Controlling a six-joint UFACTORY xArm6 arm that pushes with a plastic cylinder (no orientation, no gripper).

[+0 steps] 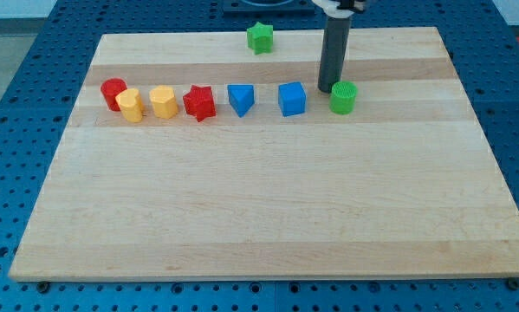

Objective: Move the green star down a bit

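The green star (259, 37) sits near the top edge of the wooden board (268, 217), a little left of the middle. My tip (326, 90) is down on the board, well to the right of and below the star. It stands right beside the left side of a green cylinder (343, 98) and to the right of a blue cube (292, 99). The rod rises straight up out of the view's top.
A row of blocks lies across the upper board: a red cylinder (113, 92), a yellow block (131, 106), a yellow hexagon (163, 101), a red star (199, 103), a blue triangle (240, 99). A blue perforated table (16, 87) surrounds the board.
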